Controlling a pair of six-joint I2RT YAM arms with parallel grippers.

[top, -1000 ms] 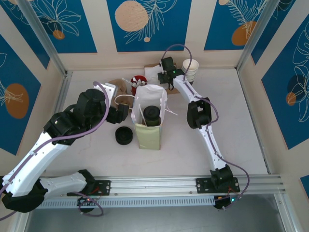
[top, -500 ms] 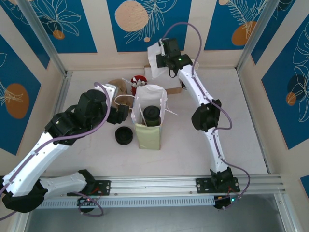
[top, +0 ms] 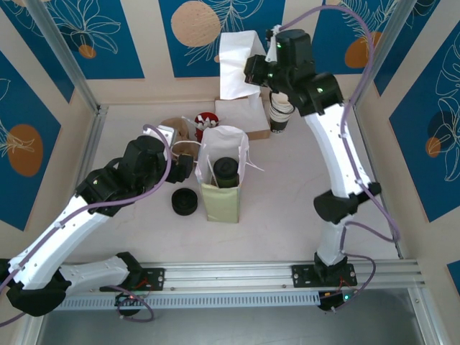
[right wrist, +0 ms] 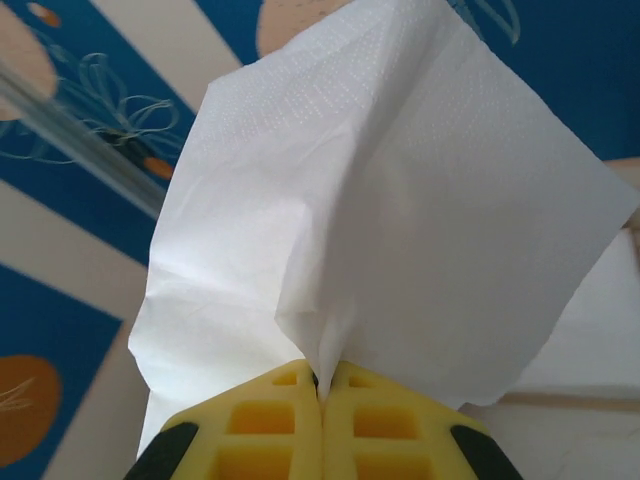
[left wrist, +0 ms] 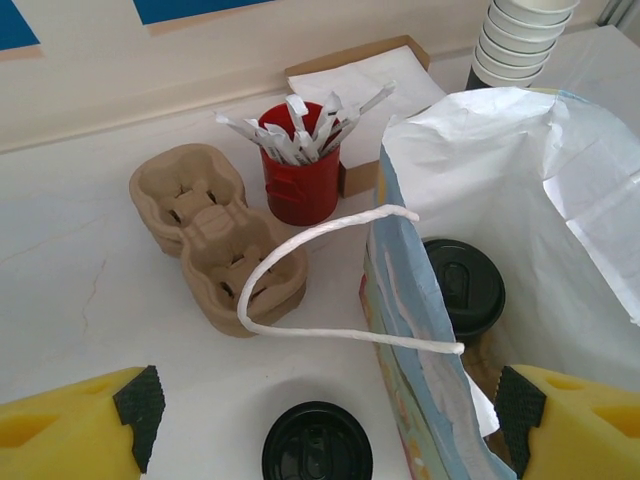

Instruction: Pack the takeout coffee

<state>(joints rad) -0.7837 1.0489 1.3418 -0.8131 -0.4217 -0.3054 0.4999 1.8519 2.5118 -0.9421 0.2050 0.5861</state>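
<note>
— Where do we have the coffee?
— We see it upright inside the bag, black lid up, mid-table.
— And our left gripper?
— Released, with the jaws spread wide. We have it just left of the bag, near the bag's looped handle. A lid sits on the table beside the bag's left wall.
— Our right gripper?
— Clenched on a corner of a white napkin. We hold it high at the far side, above the box.
— What else do we see?
— A carrier and a red cup of packets stand far-left of the bag. The cups stand just right of the box.
</note>
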